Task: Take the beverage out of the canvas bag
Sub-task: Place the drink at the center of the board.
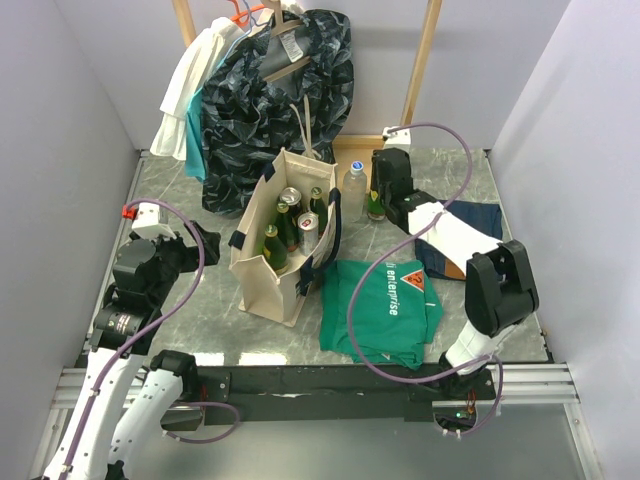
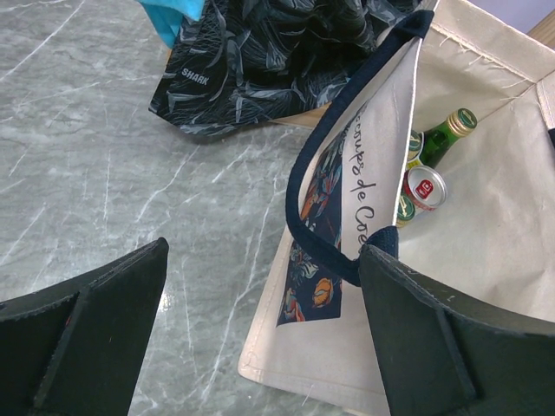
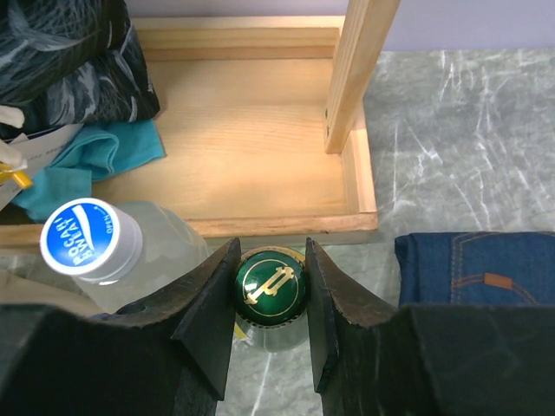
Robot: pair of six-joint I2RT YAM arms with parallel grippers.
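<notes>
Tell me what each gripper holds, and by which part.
Right gripper: green bottle, clamped at its cap. Left gripper: open, holding nothing.

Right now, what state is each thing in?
canvas bag, upright, open, drinks inside
green bottle, upright, capped, outside the bag
water bottle, upright, capped
left tool, open, empty
right tool, shut on the green bottle's cap
green T-shirt, folded flat
</notes>
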